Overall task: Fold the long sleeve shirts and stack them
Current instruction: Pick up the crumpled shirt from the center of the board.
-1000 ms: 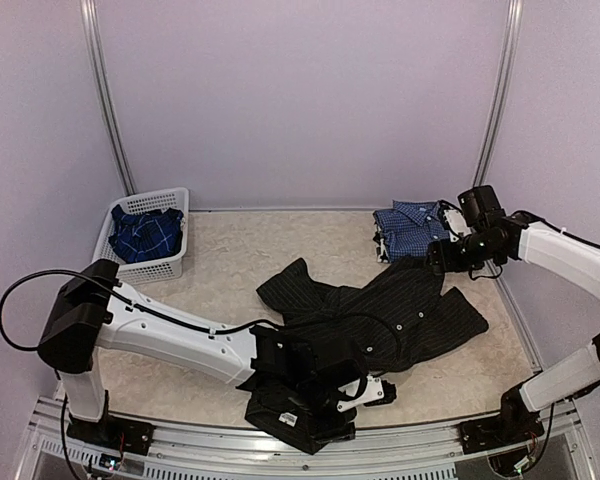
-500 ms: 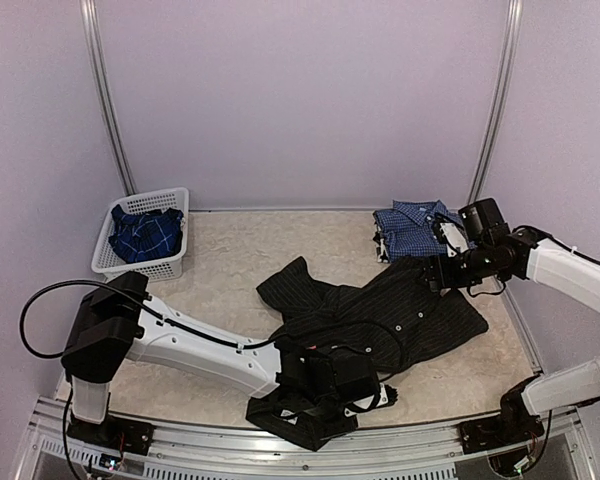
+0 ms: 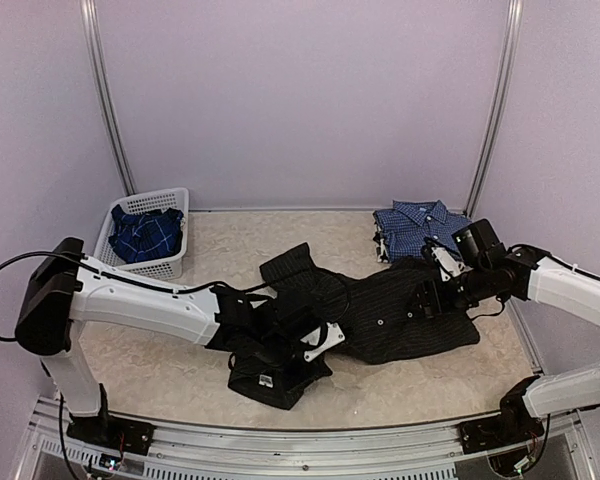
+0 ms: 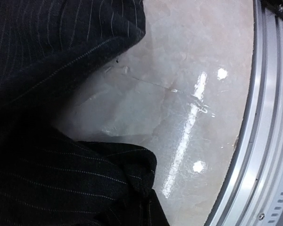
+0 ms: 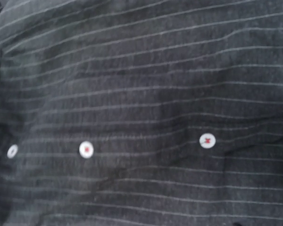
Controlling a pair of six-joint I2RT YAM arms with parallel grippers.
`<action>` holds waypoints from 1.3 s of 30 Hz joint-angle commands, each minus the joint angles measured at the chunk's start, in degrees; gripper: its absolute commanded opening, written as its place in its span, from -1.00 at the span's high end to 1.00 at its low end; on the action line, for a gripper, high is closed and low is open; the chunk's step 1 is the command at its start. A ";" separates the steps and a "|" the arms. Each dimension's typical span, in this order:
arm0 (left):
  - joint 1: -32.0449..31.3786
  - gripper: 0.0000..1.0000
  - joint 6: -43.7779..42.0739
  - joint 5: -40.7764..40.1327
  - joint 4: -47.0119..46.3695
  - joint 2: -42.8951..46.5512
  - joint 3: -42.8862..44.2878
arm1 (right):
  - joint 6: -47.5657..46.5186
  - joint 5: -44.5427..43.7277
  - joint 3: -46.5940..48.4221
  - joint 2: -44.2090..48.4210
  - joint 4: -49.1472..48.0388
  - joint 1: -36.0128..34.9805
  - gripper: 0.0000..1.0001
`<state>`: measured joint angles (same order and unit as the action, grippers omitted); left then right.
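A black pinstriped long sleeve shirt (image 3: 390, 318) lies spread across the table's middle. Its near left part is bunched into a lump (image 3: 273, 378) under my left gripper (image 3: 302, 346), which is shut on that cloth. In the left wrist view black folds (image 4: 56, 183) hide the fingers. My right gripper (image 3: 426, 300) is above the shirt's right half. Its wrist view shows only the striped cloth (image 5: 141, 84) and white buttons (image 5: 207, 140), with no fingers in sight. A folded blue-and-white checked shirt (image 3: 416, 226) rests at the back right. A darker blue plaid shirt (image 3: 145, 236) lies in the basket.
The white lattice basket (image 3: 152, 268) stands at the back left by the wall. A metal rail (image 4: 269, 122) runs along the table's near edge, close to the left gripper. Bare marbled tabletop (image 3: 230, 250) shows between the basket and the black shirt.
My left gripper closed and swung left and away from the front rail, and the bunched cloth came with it. My right gripper came down and left from beside the folded checked shirt to above the black shirt.
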<state>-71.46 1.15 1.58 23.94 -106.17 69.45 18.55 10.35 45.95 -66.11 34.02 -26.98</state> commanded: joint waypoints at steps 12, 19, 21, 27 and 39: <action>26.94 1.00 15.44 17.50 -8.46 34.02 -3.45 | -6.16 10.39 -3.04 6.37 -7.68 -4.10 -0.58; 34.48 1.00 23.19 20.98 -8.63 35.00 -2.94 | -4.98 8.49 -2.28 2.42 -8.98 -7.82 -0.61; 34.50 1.00 23.66 21.79 -7.89 33.70 -1.96 | -5.10 8.26 -2.04 0.68 -10.19 -10.19 -0.62; 34.62 1.00 24.69 23.11 -6.40 30.64 1.61 | -5.49 4.19 -0.84 -5.76 -14.83 -20.66 -0.70; 35.79 1.00 24.78 24.03 -4.28 30.39 3.79 | -6.25 -10.58 -1.35 -19.06 -24.70 -30.54 -0.72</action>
<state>-36.56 25.56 24.32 19.35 -76.53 71.53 13.30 5.06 44.27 -83.11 14.31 -56.23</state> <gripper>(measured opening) 0.006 0.859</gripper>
